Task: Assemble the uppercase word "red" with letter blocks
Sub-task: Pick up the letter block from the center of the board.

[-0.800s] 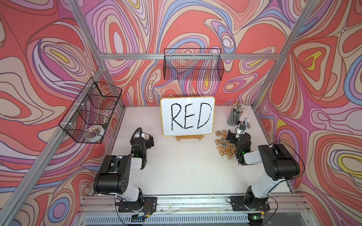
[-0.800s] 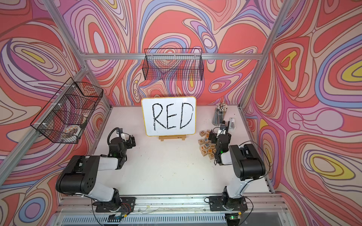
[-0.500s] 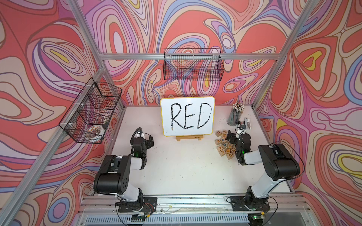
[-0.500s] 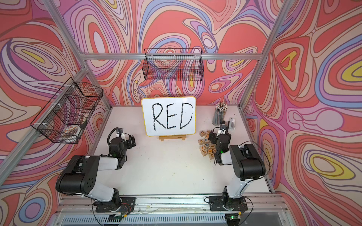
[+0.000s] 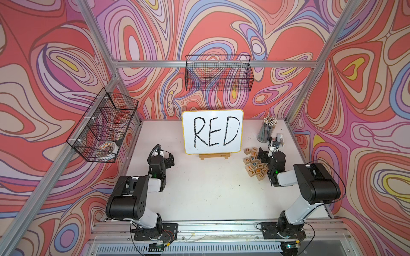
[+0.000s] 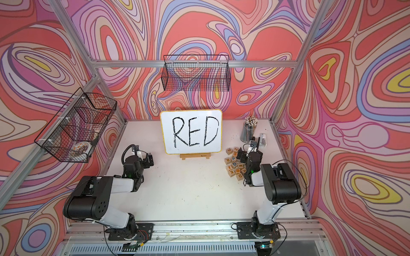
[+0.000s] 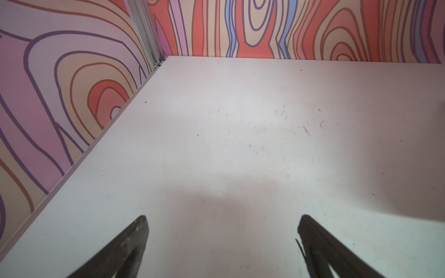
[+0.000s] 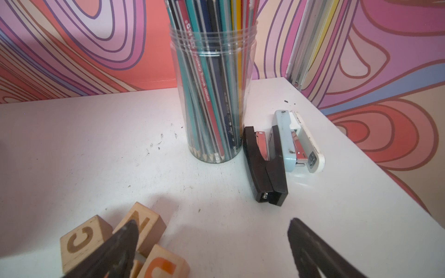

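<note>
Your 2 arms are both folded, elbows raised and forearms reaching forward. Your left arm (image 5: 133, 195) carries the left gripper (image 7: 222, 221) low, jaws spread wide and empty. Your right arm (image 5: 310, 184) holds the right gripper (image 8: 212, 223) just as wide, gripping nothing.

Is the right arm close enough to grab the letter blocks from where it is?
Probably yes. The right gripper hangs open at the edge of the letter blocks, with nothing between them.
</note>
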Available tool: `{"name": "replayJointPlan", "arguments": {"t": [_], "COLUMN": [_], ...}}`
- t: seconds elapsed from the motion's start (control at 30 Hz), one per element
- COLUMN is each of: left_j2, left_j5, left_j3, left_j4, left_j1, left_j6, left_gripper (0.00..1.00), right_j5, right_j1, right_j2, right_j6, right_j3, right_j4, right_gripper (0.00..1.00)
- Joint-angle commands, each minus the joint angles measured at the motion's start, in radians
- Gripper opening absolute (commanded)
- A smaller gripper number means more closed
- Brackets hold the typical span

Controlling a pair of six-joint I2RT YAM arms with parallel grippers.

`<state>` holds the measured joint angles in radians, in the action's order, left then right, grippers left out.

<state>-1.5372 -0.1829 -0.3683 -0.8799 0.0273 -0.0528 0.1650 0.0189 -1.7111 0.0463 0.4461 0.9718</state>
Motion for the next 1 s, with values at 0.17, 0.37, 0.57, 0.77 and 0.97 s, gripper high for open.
{"name": "replayJointPlan", "arguments": {"t": [0.17,0.37,0.57,0.77,0.97], "left_j2": [0.017,0.309,0.522,0.569,0.546], "left_j5": [-0.039,-0.214,-0.273,-0.203,-0.032], "left_j3": [0.011,0.012,-0.136,-0.321,-0.515], "left_j4": [-0.039,0.208,0.574,0.897,1.243], "left_j1": [0.003,0.073,0.225,0.384,0.464], "left_j6": [0.0,-0.003,-0.052,-0.124,-0.106], "left_gripper": [0.78,0.75,0.72,0.72,0.74], "right_j5": [-0.01,0.021,-0.077,-0.136,-0.191], "right_j1": [-0.005,-0.004,0.019,0.082,0.138], "right_j2": [0.004,0.176,0.249,0.263,0.291], "right_j6": [0.008,0.014,0.108,0.165,0.167], "right_j3": [0.014,0.157,0.41,0.546,0.567], "right_j4": [-0.004,-0.391,-0.957,-1.317,-1.486], "right_gripper": [0.9,0.75,0.62,0.53,0.46]}}
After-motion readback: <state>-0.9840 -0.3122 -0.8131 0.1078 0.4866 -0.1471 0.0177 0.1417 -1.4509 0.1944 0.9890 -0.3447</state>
